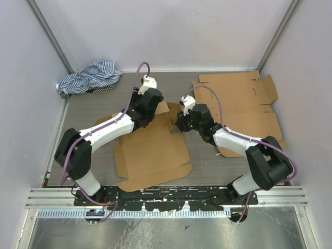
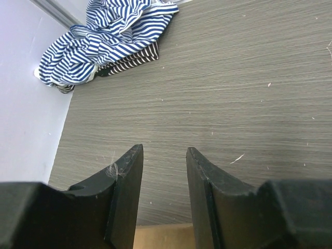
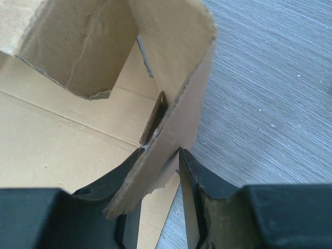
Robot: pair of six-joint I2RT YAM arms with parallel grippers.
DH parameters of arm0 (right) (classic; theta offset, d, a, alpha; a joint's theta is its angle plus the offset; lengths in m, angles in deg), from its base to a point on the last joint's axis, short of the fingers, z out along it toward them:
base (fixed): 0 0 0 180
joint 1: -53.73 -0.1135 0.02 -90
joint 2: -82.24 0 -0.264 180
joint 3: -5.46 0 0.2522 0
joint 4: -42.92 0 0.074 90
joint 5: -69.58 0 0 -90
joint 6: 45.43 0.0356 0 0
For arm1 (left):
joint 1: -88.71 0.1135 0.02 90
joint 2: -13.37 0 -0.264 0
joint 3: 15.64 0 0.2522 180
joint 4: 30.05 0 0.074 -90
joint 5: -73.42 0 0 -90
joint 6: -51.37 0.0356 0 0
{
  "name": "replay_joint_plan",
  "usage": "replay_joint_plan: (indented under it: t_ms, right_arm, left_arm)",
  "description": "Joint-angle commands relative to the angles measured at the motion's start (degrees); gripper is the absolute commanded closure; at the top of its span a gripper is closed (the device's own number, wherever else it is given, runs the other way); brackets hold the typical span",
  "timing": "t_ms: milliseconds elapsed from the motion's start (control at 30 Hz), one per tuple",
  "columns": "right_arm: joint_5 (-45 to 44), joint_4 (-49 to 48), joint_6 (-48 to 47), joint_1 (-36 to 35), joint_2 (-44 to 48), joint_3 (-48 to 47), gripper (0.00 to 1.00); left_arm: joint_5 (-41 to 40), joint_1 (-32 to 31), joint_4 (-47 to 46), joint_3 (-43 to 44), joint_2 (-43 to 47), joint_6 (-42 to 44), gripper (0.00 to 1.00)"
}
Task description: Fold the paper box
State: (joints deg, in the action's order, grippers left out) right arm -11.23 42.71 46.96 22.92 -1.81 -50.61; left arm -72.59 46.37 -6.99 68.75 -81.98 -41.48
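No legible text or labels

arms: left arm point(image 1: 106, 130), right arm point(image 1: 233, 139) – white shells, black joints, black bases | wrists: white box point(image 1: 149, 82) on each | wiring: purple cable point(image 1: 139, 70) along each arm | left gripper point(image 2: 163, 150), right gripper point(image 3: 161, 151): matte black wedge-shaped fingers, scuffed edges

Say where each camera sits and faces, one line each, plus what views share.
Top external: above and behind the arms, looking down on the table and cardboard box; left arm and right arm show.
Left wrist: on the left arm, facing across bare table to the striped cloth; open left gripper shows.
Right wrist: on the right arm, facing a raised box flap between the fingers of the right gripper.
Shared: cloth in top and left wrist; box in top and right wrist.
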Motion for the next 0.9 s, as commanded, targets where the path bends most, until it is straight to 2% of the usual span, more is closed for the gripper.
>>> replay_joint_plan:
  t_ms: [0, 233, 367, 533, 700, 867]
  right_arm:
    - [2.0, 2.48, -2.04, -0.38, 2.57, -4.2, 0.6]
    - [1.61, 8.63, -4.19, -0.31, 7.34, -8.57, 0.55]
    - [-0.12, 9.02, -4.42, -0.02, 12.18, -8.99, 0.52]
    - [-1.15, 6.48, -1.98, 5.64, 14.54, -10.21, 0.53]
    - [6.57, -1.26, 4.05, 16.92, 4.63, -11.76, 0.53]
    - [20.5, -8.3, -0.19, 18.48, -5.66, -12.26, 0.51]
  left_arm:
    - [1.99, -1.23, 5.25, -0.04, -2.91, -0.83, 0.53]
    - [1.72, -1.32, 6.21, 0.62, -4.04, -1.1, 0.54]
    - [1.52, -1.3, 6.73, 0.82, -4.11, -1.19, 0.54]
    - [1.52, -1.41, 6.8, 0.76, -4.03, -1.15, 0.54]
    - [1.81, -1.6, 6.72, 0.96, -4.2, -1.28, 0.54]
    - [1.62, -1.83, 7.05, 1.11, -4.44, -1.28, 0.54]
